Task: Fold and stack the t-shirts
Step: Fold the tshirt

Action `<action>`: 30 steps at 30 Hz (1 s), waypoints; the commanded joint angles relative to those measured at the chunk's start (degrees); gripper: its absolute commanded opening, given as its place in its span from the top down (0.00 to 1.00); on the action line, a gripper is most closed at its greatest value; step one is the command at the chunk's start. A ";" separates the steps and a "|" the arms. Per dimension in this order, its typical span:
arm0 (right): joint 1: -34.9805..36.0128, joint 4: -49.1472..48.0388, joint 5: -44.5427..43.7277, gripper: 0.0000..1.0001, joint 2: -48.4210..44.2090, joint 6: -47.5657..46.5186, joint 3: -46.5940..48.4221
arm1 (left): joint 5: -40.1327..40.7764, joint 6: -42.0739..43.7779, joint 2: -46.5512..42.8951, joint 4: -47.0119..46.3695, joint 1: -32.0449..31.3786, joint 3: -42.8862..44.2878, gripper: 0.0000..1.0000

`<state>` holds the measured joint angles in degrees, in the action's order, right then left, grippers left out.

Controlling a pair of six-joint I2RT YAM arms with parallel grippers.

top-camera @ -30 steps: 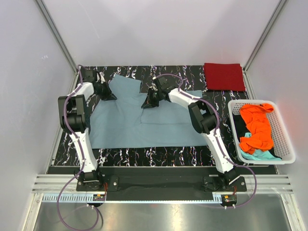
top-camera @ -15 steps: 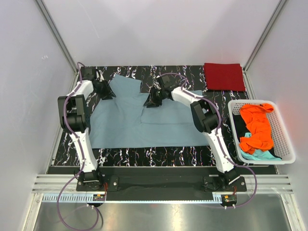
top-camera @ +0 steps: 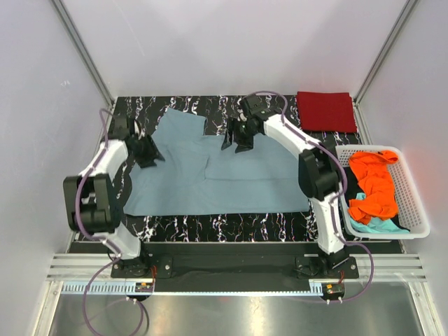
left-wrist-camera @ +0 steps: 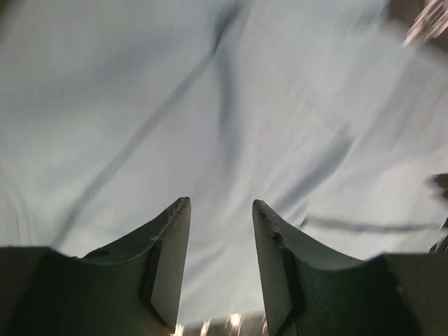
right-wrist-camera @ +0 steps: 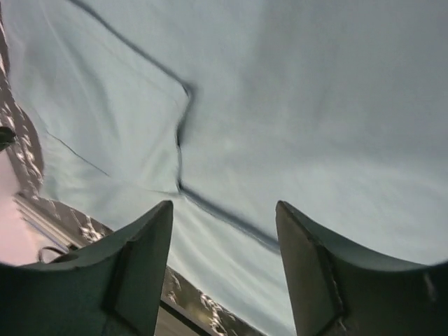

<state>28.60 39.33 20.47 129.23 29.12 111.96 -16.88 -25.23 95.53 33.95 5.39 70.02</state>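
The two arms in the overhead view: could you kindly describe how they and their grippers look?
The left arm and right arm have white link shells and black joint housings, each trailed by a thin purple cable. The left gripper and right gripper are black, with dark, tapering wedge-shaped fingers.

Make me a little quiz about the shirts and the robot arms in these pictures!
1. True or false: the red shirt lies folded at the far right corner of the table.
2. Which colour of shirt lies on top in the basket? A blue, B orange, C red.
3. Fill in: the left fingers and the right fingers are ____ above the blue shirt, holding nothing.

Key: 1 true. 2 B, the orange shirt. 3 open.
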 commanded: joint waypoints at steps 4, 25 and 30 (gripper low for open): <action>0.23 9.10 -7.81 0.30 -17.50 -9.52 -19.19 | 6.68 -2.80 -13.42 0.85 -0.47 -13.41 0.53; -2.94 7.42 -24.07 0.27 -27.97 -3.46 -48.59 | 6.69 -3.59 -12.54 2.25 15.09 -26.87 0.52; -0.83 8.58 -20.65 0.21 -37.29 0.84 -45.17 | 7.82 -6.58 -23.54 6.12 11.50 -25.63 0.51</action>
<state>26.39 47.53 0.89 99.77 26.28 64.16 -11.60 -30.33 78.63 38.06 19.22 43.03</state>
